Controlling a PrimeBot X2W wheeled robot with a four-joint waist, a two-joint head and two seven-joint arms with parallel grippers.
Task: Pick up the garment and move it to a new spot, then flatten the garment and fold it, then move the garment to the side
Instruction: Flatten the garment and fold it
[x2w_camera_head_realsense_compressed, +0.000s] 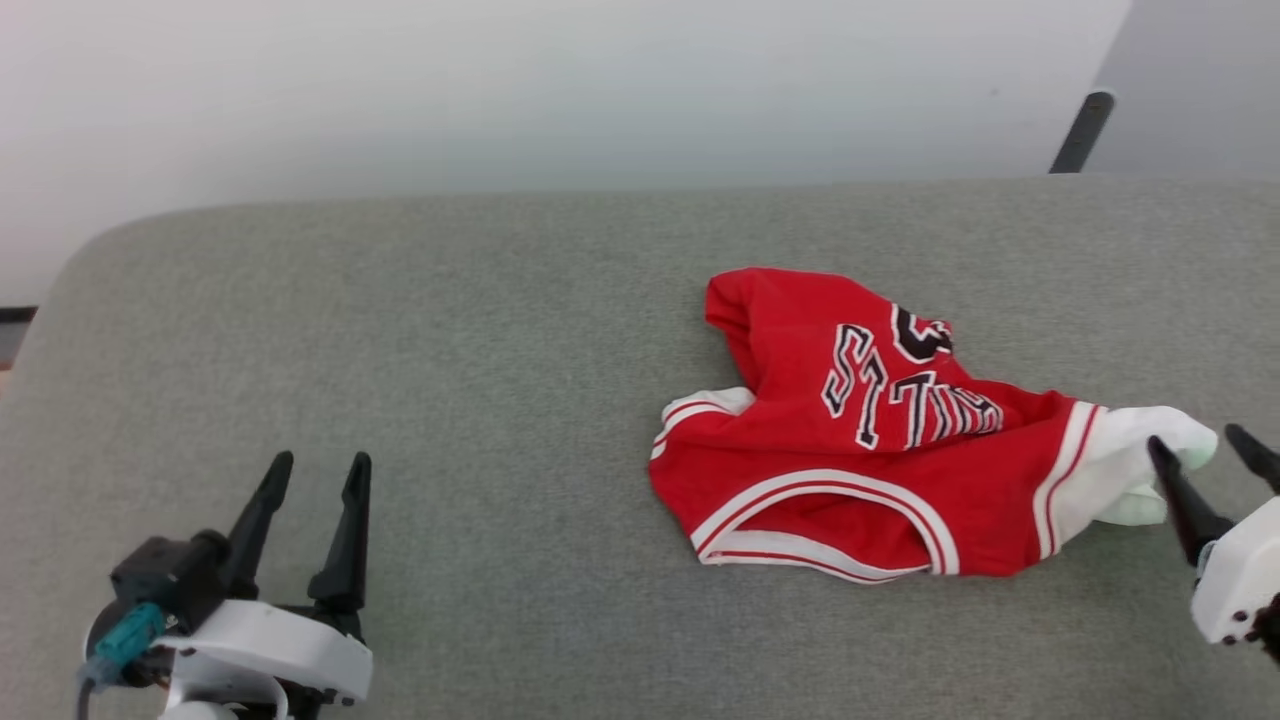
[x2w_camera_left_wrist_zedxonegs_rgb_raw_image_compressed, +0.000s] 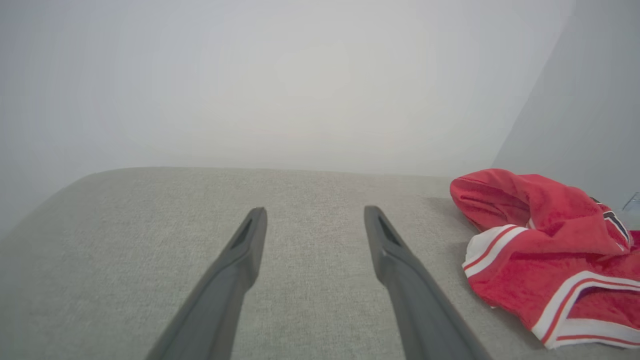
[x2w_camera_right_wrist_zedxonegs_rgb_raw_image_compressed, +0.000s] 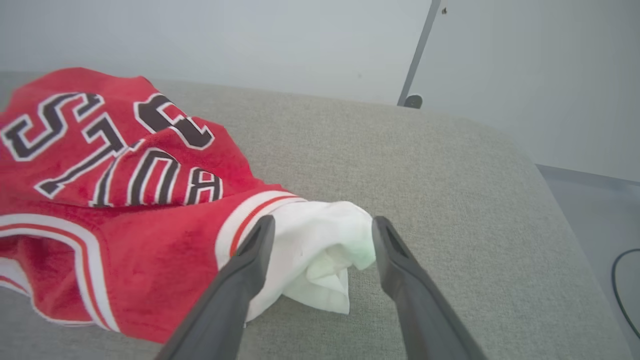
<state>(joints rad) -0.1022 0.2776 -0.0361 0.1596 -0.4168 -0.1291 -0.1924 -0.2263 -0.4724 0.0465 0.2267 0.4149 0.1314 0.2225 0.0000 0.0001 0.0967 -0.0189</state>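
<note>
Head view, standing beside the robot: the garment (x2w_camera_head_realsense_compressed: 860, 440) lies in a crumpled heap on the grey bench (x2w_camera_head_realsense_compressed: 450, 350), in its right half, about midway between the near and far edges. The red body is bunched and twisted, the black lettering runs crooked, and the striped neck trim faces the near edge. A white sleeve (x2w_camera_head_realsense_compressed: 1130, 460) trails out toward the bench's right edge.

The right tool (x2w_camera_right_wrist_zedxonegs_rgb_raw_image_compressed: 324, 220) stands wide. Its two dark fingers straddle the end of that sleeve, one on each side, and grip nothing. The left tool (x2w_camera_head_realsense_compressed: 321, 460) is also wide and empty. It sits low by the near left corner, well apart from the cloth.

To my eye the garment has been put down at its spot and the flattening is what comes now. To do that well, I would close the right tool on the sleeve near its striped seam rather than on the loose tip, so the body follows the pull. The left tool should come across to the white-trimmed armhole (x2w_camera_head_realsense_compressed: 700, 410) on the heap's left side and pinch a single layer there. Both should then draw apart along the bench, keeping low, so the folds slide out and the heap does not lift. The risk I see is catching two layers, which would lock the twist in.
</note>
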